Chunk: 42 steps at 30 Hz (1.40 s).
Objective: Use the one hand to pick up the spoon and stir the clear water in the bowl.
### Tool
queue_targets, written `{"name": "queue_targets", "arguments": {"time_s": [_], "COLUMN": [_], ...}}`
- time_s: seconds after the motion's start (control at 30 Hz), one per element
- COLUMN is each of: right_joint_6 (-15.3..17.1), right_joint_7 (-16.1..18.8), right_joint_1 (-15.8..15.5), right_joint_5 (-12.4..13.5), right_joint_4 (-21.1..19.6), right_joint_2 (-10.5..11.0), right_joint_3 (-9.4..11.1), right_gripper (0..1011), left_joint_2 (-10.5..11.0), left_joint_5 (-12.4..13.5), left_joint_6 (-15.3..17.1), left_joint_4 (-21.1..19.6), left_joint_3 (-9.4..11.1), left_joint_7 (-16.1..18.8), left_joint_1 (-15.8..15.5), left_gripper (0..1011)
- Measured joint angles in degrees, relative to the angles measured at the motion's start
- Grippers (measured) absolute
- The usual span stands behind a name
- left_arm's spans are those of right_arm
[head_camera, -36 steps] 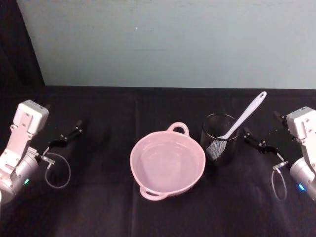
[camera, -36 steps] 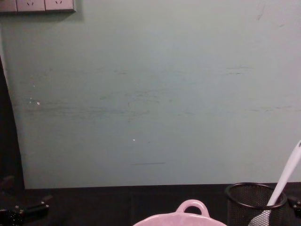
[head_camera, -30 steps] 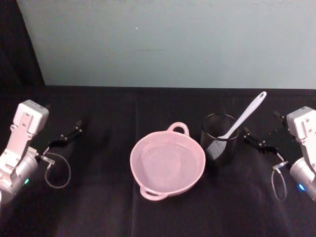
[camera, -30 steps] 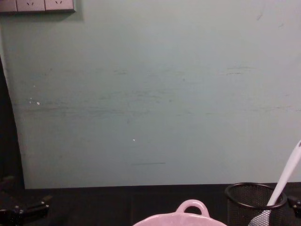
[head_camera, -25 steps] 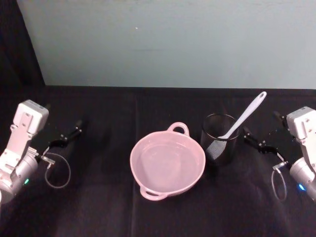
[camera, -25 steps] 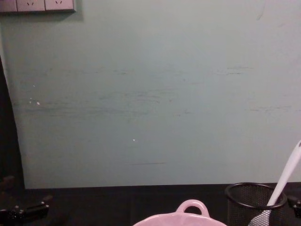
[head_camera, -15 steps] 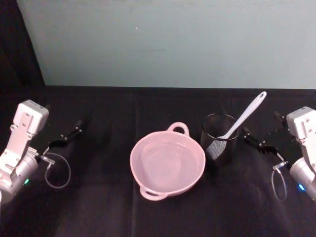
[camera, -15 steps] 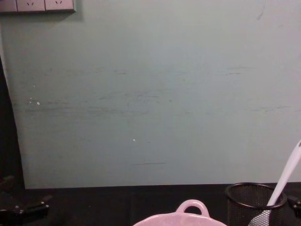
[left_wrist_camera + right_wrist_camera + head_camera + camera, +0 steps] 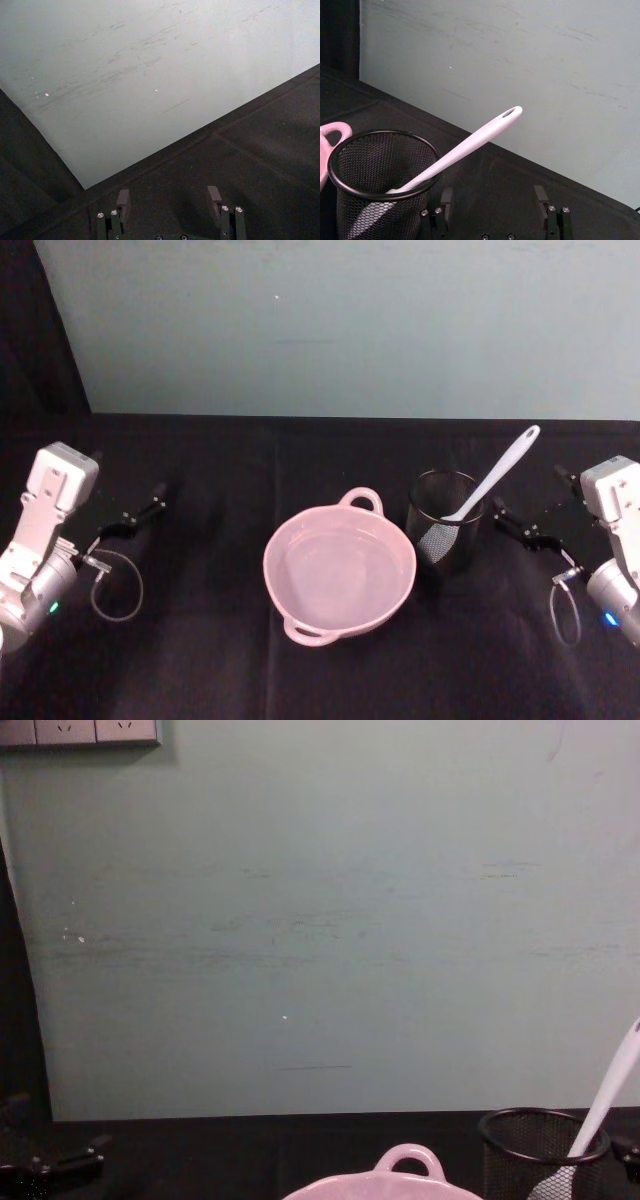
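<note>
Pink and glossy, the bowl (image 9: 283, 560) sits at the middle of the black table (image 9: 200, 640), one loop handle toward the wall (image 9: 350, 330) and one toward the robot, with clear water in it. Just beside it on the robot's right stands a black mesh cup (image 9: 445, 545), close to the bowl's rim, though I cannot tell whether the two touch. The white spoon (image 9: 497, 472) stands in the cup, head down inside the mesh and handle leaning over the rim, up and away to the right; the oval hole at the handle's tip is plain in the right wrist view. Nothing holds the spoon. The right gripper (image 9: 493, 197) is low over the table to the right of the cup, near it but apart, fingers (image 9: 446, 197) spread wide with nothing between them. In its wrist view the cup and the tilted handle stand ahead of it and to one side. The left gripper (image 9: 168, 196) is parked well to the left of the bowl, also low over the cloth, its jaws wide apart and empty. It faces bare cloth and the pale wall. In the chest view the bowl's far handle, the cup's rim and the spoon's handle show along the lower edge. A strip of wall sockets (image 9: 80, 730) sits at the top left corner.
</note>
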Motion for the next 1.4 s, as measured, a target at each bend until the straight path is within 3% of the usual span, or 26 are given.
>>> {"name": "queue_targets", "arguments": {"time_s": [0.2, 0.4, 0.5, 0.67, 0.77, 0.9, 1.03, 1.13, 1.33, 1.37, 1.4], "right_joint_6": [0.00, 3.34, 4.62, 5.19, 4.31, 2.28, 1.52, 1.28, 4.91, 4.91, 6.23], "right_joint_7": [0.00, -1.84, -2.76, -3.15, -2.06, 1.73, 4.89, 9.32, 15.50, 15.50, 16.70], "right_joint_1": [0.00, -0.12, -0.82, -2.35, -4.02, -6.82, -8.41, -10.03, -11.03, -11.03, -10.95], "right_joint_5": [0.00, -4.27, -5.46, -5.11, -2.08, 4.28, 9.08, 16.04, 26.71, 26.71, 29.00], "right_joint_4": [0.00, -1.13, -1.97, -3.42, -4.63, -6.47, -7.29, -7.81, -8.48, -8.48, -8.51], "right_joint_2": [0.00, 0.71, 1.20, 1.68, 1.82, 1.79, 1.32, 0.19, -2.33, -2.33, -3.08], "right_joint_3": [0.00, -0.22, 0.39, 2.15, 4.34, 7.74, 9.76, 12.28, 15.73, 15.73, 16.30], "right_gripper": [1003, 1003, 1003, 1003, 1003, 1003, 1003, 1003, 1003, 1003, 1002], "left_joint_2": [0.00, 0.00, 0.00, 0.00, 0.00, 0.00, 0.00, 0.00, 0.00, 0.00, 0.00], "left_joint_5": [0.00, 0.00, 0.00, 0.00, 0.00, 0.00, 0.00, 0.00, 0.00, 0.00, 0.00], "left_joint_6": [0.00, 0.00, 0.00, 0.00, 0.00, 0.00, 0.00, 0.00, 0.00, 0.00, 0.00], "left_joint_4": [0.00, 0.00, 0.00, 0.00, 0.00, 0.00, 0.00, 0.00, 0.00, 0.00, 0.00], "left_joint_3": [0.00, 0.00, 0.00, 0.00, 0.00, 0.00, 0.00, 0.00, 0.00, 0.00, 0.00], "left_joint_7": [0.00, 0.00, 0.00, 0.00, 0.00, 0.00, 0.00, 0.00, 0.00, 0.00, 0.00], "left_joint_1": [0.00, 0.00, 0.00, 0.00, 0.00, 0.00, 0.00, 0.00, 0.00, 0.00, 0.00], "left_gripper": [1005, 1005, 1005, 1005, 1005, 1005, 1005, 1005, 1005, 1005, 1005]}}
